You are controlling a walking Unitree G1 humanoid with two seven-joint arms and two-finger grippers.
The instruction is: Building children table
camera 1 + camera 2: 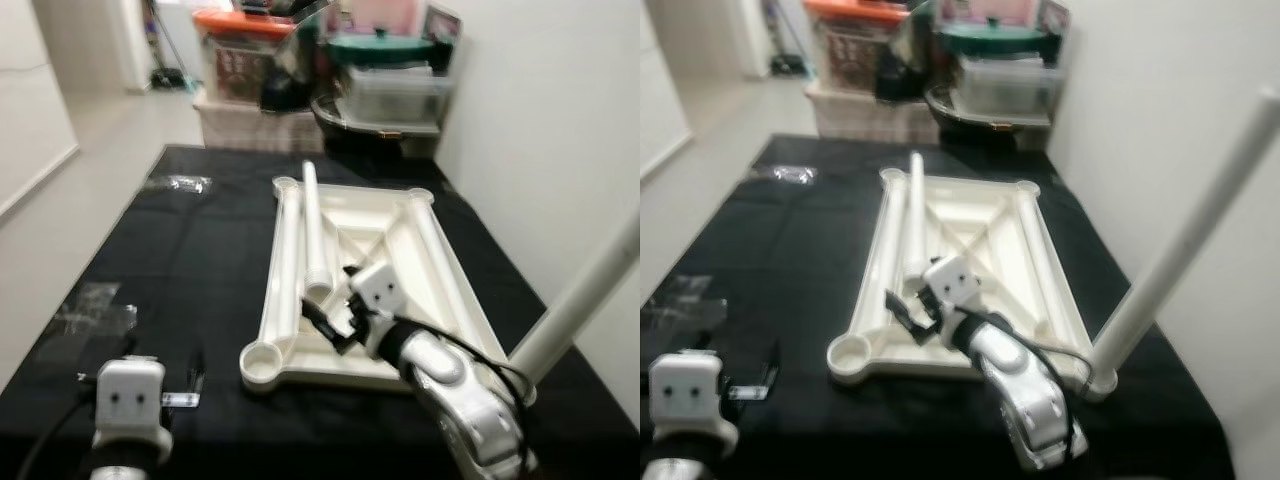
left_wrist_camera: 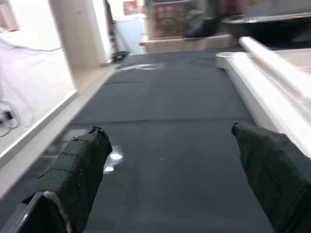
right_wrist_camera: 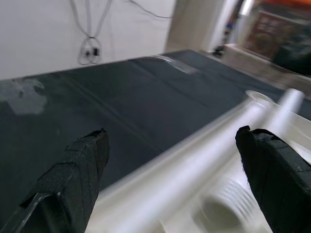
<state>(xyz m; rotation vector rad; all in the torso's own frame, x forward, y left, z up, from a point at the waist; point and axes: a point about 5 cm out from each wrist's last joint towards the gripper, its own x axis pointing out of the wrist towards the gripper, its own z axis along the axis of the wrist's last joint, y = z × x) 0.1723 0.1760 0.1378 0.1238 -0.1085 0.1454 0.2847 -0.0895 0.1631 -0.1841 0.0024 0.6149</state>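
Tabletop, white plastic and upturned with its ribbed underside showing (image 1: 420, 250), lies on the black sheet-covered surface (image 1: 200, 260) in the left eye view. A loose white plastic leg tube (image 1: 314, 230) rests along its 9 o'clock side, and another white tube (image 1: 585, 295) stands already fitted in the corner socket at 5 o'clock. The right tool (image 1: 330, 325) hovers over the loose tube's near end. The left tool (image 1: 165, 385) hangs low at 7 o'clock, well apart from the tabletop.

Right eye view: the open corner socket (image 1: 852, 355) at 7 o'clock waits empty.

Left wrist view: the left tool's jaws gape wide over bare black sheet, gripping nothing.

Right wrist view: the right tool's jaws also stand wide, empty, straddling the tube, whose threaded end (image 3: 221, 213) sits close below. I judge that a grasp so near the end could let the smooth tube roll or tip, and a swing might knock the standing leg.
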